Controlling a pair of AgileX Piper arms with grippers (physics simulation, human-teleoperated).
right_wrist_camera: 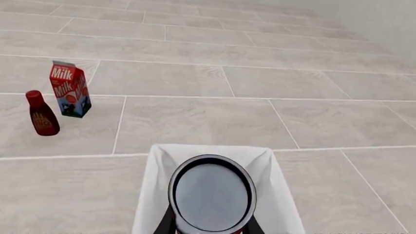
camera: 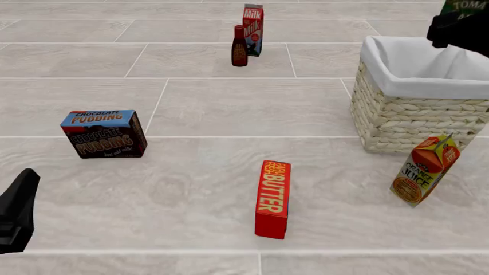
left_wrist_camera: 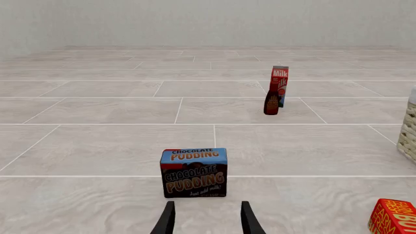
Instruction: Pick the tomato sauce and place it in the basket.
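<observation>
Jaws of the right gripper (right_wrist_camera: 209,225) pinch the tomato sauce (right_wrist_camera: 213,193), whose round end fills the lower middle of the right wrist view, directly over the basket's white liner; jaws of the left gripper (left_wrist_camera: 206,222) stand spread with nothing between them, low at the bottom edge of the left wrist view.

On the desk (camera: 229,103) stands one basket (camera: 416,117), at the right of the front view. The can shows there only as a green-labelled sliver at the top right corner, above the basket's far rim, held under the dark right arm.

Around it, one of each: a chocolate pudding box (camera: 104,133) at left, upright, just ahead of the left gripper; a butter box (camera: 273,198) at lower centre; an orange juice carton (camera: 425,170), tilted, just in front of the basket; a milk carton (camera: 253,29) at top centre, with a dark bottle (camera: 240,46) close beside it. None lies between the can and the basket.

Only the right wrist view shows the can's end; only the front view shows the juice carton.
</observation>
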